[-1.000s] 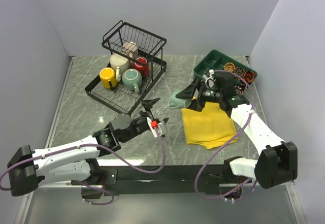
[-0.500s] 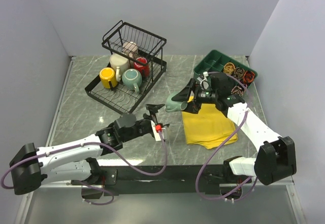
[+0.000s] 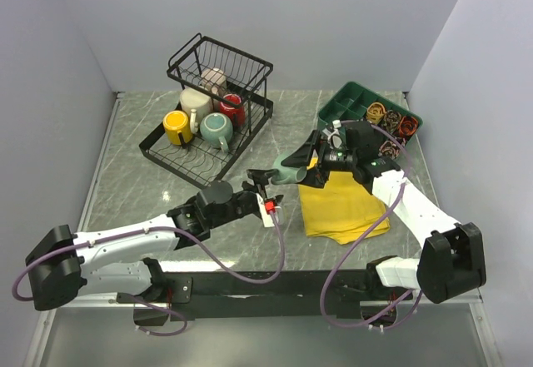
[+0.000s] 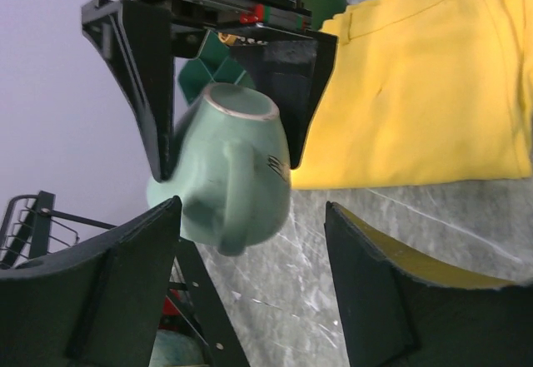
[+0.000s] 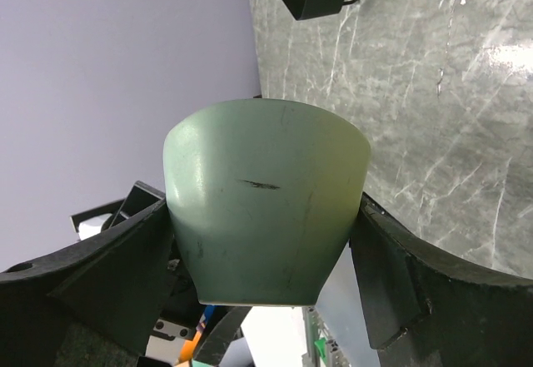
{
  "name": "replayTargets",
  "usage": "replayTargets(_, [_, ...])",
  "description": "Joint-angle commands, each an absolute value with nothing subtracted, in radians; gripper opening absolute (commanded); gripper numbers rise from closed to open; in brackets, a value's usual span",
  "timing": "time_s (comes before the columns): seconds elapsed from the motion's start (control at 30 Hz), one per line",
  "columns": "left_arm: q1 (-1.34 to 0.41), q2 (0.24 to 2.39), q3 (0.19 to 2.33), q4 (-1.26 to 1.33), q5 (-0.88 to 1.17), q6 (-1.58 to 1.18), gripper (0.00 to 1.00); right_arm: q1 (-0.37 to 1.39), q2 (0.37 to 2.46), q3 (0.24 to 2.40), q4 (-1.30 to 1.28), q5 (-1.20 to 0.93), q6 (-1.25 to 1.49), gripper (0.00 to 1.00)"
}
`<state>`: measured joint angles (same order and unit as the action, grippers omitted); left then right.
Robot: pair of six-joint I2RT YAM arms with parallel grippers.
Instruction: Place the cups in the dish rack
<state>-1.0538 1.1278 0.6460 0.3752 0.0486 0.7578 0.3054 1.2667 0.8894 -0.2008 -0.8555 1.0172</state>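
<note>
Clamps the right end effector onto the sides of the pale green cup, tipped sideways, off the surface, beside the yellow cloth; spreads the left end effector unclenched around the cup's handle, contact with it unclear; finds a yellow cup, cream cup, red cup and teal cup sitting in the dish rack, well apart from the held one.

Bright, even light, soft shadows; near foreground blurs in both wrist views.
</note>
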Motion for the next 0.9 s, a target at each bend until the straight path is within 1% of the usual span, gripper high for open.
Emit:
replayTargets(0.0, [-1.052,1.146,0.704,0.414,0.032,0.793,0.70,0.314,1.230,0.891,-0.138,-0.891,1.038,0.07])
replayTargets(0.07, [-1.052,1.158,0.703,0.429,0.025,0.804,0.68,0.313,1.232,0.891,-0.129,-0.899,1.051,0.07])
replayTargets(0.27, [-1.052,1.169,0.699,0.485,0.003,0.819,0.57,0.316,1.226,0.879,-0.120,-0.903,1.065,0.07])
replayTargets(0.3, [-1.052,1.173,0.699,0.494,0.002,0.822,0.52,0.313,1.226,0.874,-0.111,-0.902,1.068,0.07])
replayTargets(0.37, [-1.054,1.177,0.700,0.502,0.003,0.833,0.47,0.313,1.226,0.870,-0.101,-0.911,1.084,0.07])
replayTargets(0.4, [-1.054,1.181,0.698,0.512,-0.024,0.834,0.42,0.313,1.224,0.870,-0.095,-0.913,1.091,0.07])
replayTargets(0.57, [-1.054,1.184,0.706,0.488,-0.034,0.859,0.32,0.314,1.221,0.865,-0.078,-0.934,1.134,0.07])
replayTargets(0.6, [-1.055,1.187,0.706,0.482,-0.034,0.862,0.27,0.313,1.221,0.864,-0.074,-0.939,1.140,0.07])
replayTargets(0.67, [-1.054,1.189,0.713,0.466,-0.041,0.873,0.21,0.314,1.226,0.862,-0.066,-0.949,1.154,0.08])
replayTargets(0.7, [-1.055,1.190,0.715,0.466,-0.043,0.876,0.13,0.314,1.232,0.862,-0.064,-0.956,1.157,0.08])
replayTargets(0.73, [-1.054,1.189,0.715,0.468,-0.046,0.882,0.09,0.313,1.232,0.862,-0.060,-0.960,1.167,0.07])
replayTargets(0.77, [-1.055,1.189,0.713,0.472,-0.052,0.884,0.01,0.313,1.235,0.862,-0.055,-0.968,1.173,0.08])
replayTargets(0.87, [-1.054,1.186,0.718,0.453,-0.054,0.881,0.01,0.313,1.252,0.882,-0.069,-0.988,1.164,0.09])
